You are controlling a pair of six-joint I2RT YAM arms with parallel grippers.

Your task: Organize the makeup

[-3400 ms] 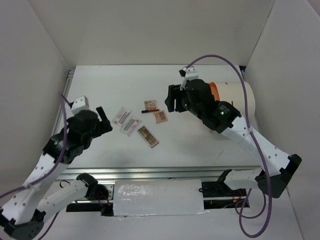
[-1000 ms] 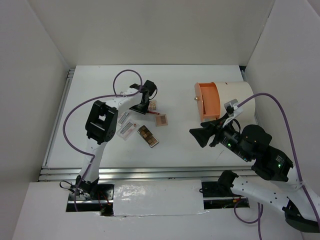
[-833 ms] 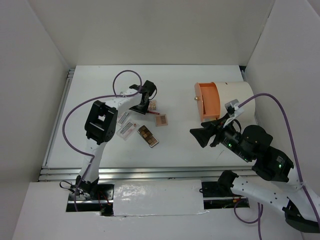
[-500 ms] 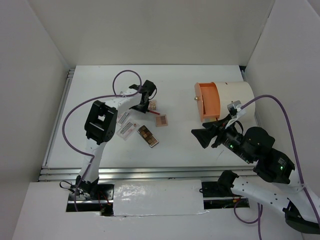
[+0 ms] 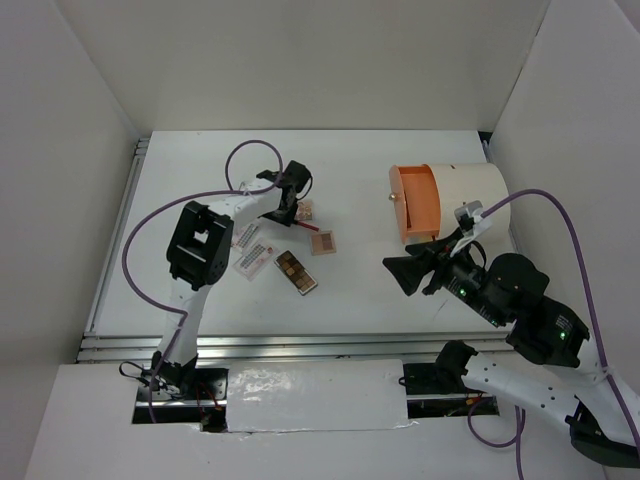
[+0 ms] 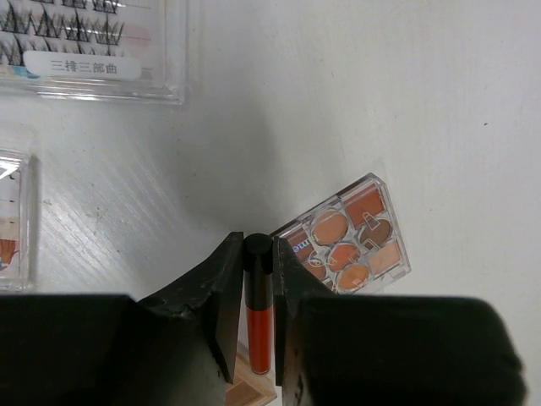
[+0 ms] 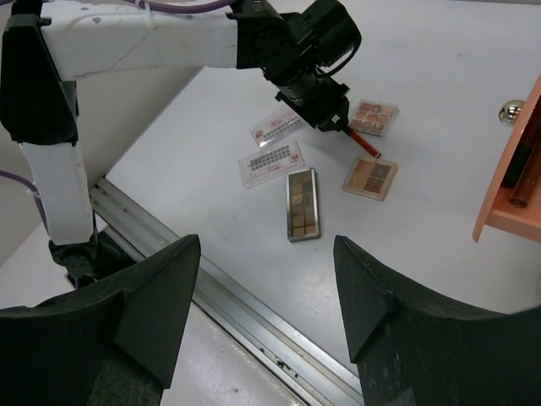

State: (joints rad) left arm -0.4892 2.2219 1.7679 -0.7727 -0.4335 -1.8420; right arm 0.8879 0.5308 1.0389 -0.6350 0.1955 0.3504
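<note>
Two jaws of the left gripper [image 6: 257, 252] are squeezed tight on the thin red stick [image 6: 259, 338]. Its black cap pokes up between them, low in the middle of the left wrist view. The stick looks to be lying on the white table [image 6: 439, 101], though I honestly can't tell if it's lifted a hair. Just right of the cap sits the small palette [image 6: 351, 245] with the orange-ish pans, tilted, its corner right beside the stick; touching or not, can't say. A clear lash packet [image 6: 84, 42] fills the upper left of that view and a second packet [image 6: 13, 222] is cut off by the left edge.

In the top view this all happens left of centre. The square palette [image 5: 323, 241] is just below and right of the grip. The long palette [image 5: 296, 272] is lower down, near both packets. The left arm [image 5: 195, 245] bends back toward the lower left.

The right gripper [image 7: 266, 254] has its jaws wide apart with nothing between them. It hangs right of centre in the top view, well apart from the makeup. It's just below the orange drawer front [image 5: 415, 203] of the white cylinder [image 5: 470, 195]. In the right wrist view the drawer stands open at the right edge, with something thin and dark inside.
</note>
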